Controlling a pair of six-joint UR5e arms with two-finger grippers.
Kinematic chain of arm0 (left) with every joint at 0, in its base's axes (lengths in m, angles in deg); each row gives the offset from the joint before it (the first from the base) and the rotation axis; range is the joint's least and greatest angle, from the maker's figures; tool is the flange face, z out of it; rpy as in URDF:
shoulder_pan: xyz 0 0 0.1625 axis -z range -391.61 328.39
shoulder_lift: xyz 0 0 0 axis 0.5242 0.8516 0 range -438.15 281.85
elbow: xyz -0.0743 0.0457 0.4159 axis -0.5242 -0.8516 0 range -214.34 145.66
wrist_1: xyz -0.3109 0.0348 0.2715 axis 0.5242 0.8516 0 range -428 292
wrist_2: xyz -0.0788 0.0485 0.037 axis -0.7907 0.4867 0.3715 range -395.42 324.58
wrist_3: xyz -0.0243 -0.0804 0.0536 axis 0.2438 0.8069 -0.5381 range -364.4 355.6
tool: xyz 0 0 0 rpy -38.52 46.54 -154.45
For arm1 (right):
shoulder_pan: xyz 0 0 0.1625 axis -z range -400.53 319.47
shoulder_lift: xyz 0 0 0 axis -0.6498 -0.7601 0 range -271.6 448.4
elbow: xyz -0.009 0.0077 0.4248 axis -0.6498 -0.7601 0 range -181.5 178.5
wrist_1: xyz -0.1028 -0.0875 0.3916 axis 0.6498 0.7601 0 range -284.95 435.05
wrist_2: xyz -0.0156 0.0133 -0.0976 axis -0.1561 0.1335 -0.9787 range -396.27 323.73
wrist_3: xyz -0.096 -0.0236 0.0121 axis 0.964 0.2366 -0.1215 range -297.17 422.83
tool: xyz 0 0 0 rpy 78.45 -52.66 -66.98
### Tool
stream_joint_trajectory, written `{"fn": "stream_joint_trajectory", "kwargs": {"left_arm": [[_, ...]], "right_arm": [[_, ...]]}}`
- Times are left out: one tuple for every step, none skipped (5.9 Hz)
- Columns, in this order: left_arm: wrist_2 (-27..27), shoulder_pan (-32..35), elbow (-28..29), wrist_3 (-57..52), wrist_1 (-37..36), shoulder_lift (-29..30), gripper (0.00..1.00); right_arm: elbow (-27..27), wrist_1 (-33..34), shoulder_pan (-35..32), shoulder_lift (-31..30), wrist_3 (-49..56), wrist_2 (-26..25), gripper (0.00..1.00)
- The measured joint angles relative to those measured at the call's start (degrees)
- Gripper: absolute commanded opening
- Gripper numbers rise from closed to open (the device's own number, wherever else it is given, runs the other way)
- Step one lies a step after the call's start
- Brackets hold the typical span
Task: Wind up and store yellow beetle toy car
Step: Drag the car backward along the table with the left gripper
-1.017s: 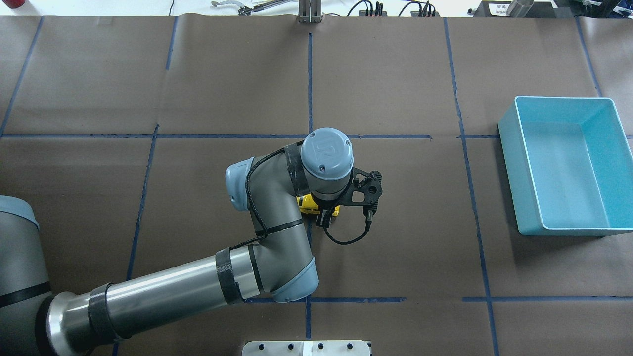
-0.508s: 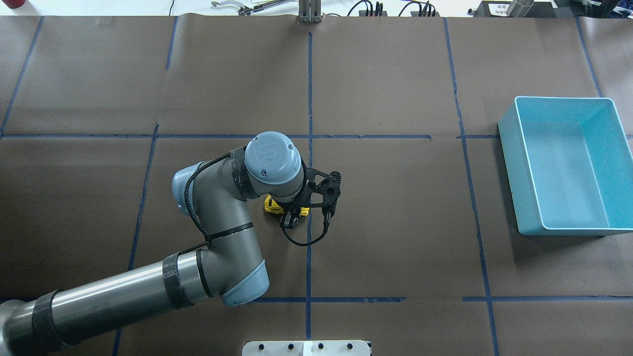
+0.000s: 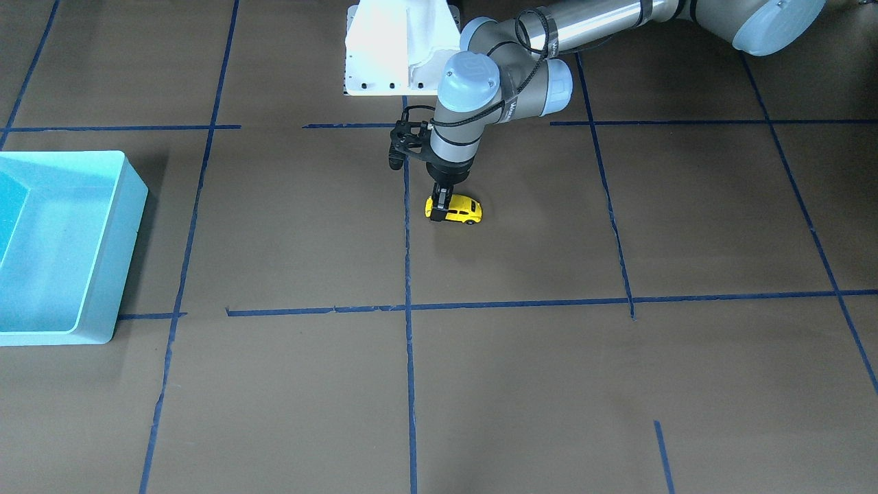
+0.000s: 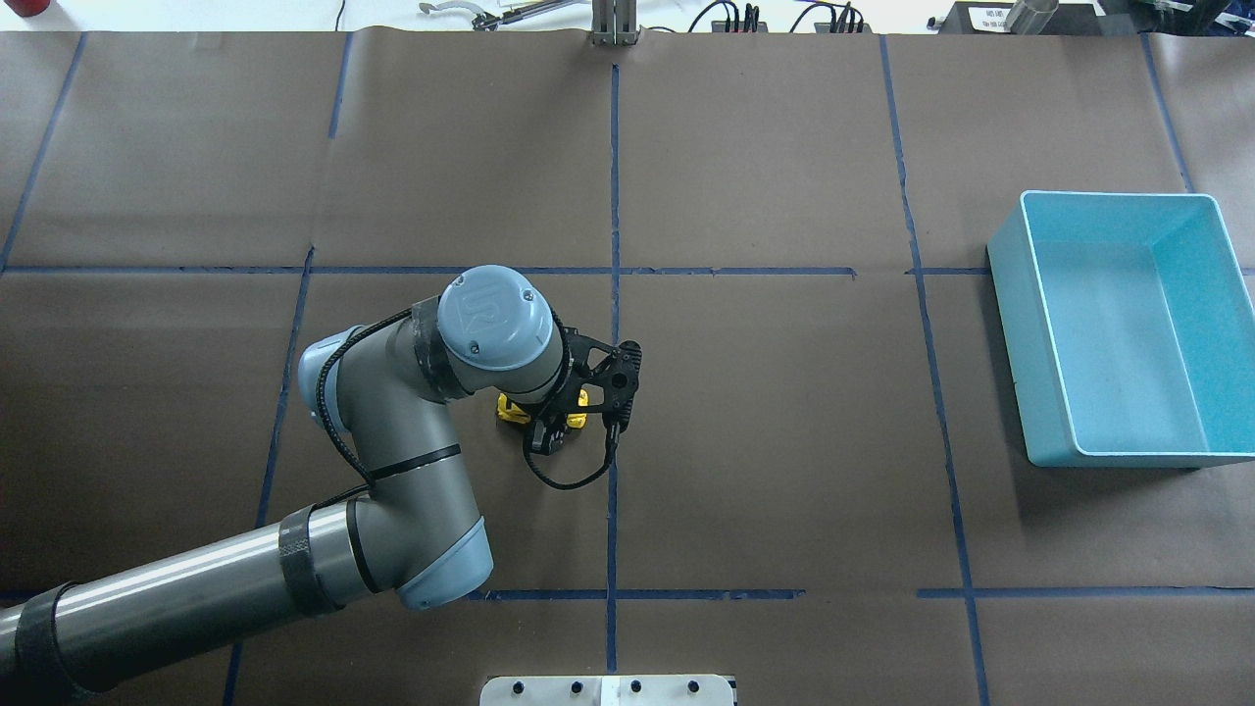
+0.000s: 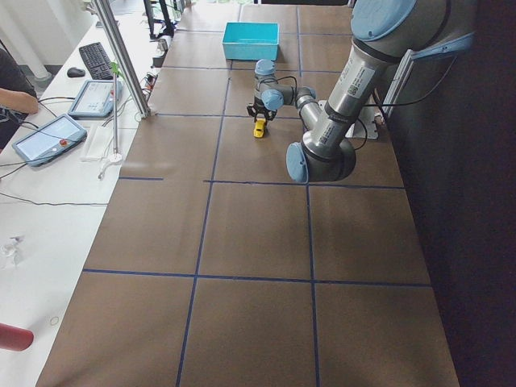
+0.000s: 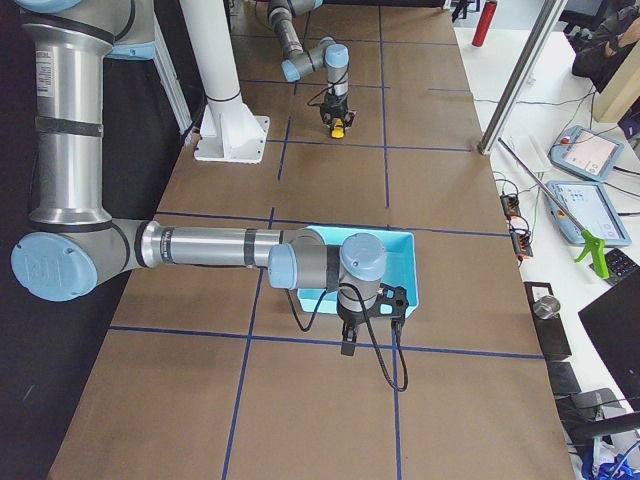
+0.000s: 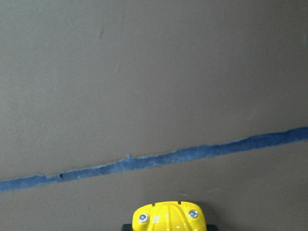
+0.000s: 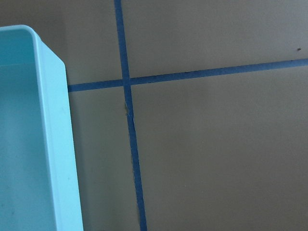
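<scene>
The yellow beetle toy car (image 3: 458, 210) stands on its wheels on the brown table near the middle. My left gripper (image 3: 442, 200) comes straight down and is shut on one end of the car. From overhead the wrist hides most of the car (image 4: 509, 409). The left wrist view shows only the car's yellow end (image 7: 169, 219) at the bottom edge. The light blue bin (image 4: 1020, 333) stands empty at the table's right side. My right gripper (image 6: 350, 338) hangs beside the bin's corner; I cannot tell whether it is open or shut.
Blue tape lines (image 4: 614, 196) cross the brown paper. The white robot base plate (image 3: 401, 48) is at the near edge. The right wrist view shows the bin's rim (image 8: 55, 134) next to a tape crossing. Cables and tools lie beyond the far table edge.
My left gripper has moved left along the table with the car in its grip, crossing the middle tape line. The bin has not moved.
</scene>
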Motion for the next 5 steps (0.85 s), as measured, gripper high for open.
{"fn": "stream_joint_trajectory", "kwargs": {"left_arm": [[0.0, 0.1, -1.6, 0.0, 0.5, -1.8, 0.3], [0.0, 0.3, -2.6, -0.1, 0.7, -3.4, 0.57], [-0.4, 0.7, -3.5, -0.1, 1.2, -5.0, 1.0], [-1.2, 1.2, -3.9, -0.2, 2.1, -6.1, 1.0], [-2.4, 2.7, -4.0, -0.5, 2.9, -6.6, 1.0]], "right_arm": [[0.0, 0.0, 0.0, 0.0, 0.0, 0.0, 1.0], [0.0, -0.1, 0.1, 0.0, 0.0, 0.0, 1.0], [0.0, -0.1, 0.3, 0.0, 0.0, 0.0, 1.0], [0.0, -0.1, 0.6, 0.1, 0.0, 0.0, 1.0], [0.1, -0.1, 0.9, 0.1, 0.0, 0.1, 1.0]]}}
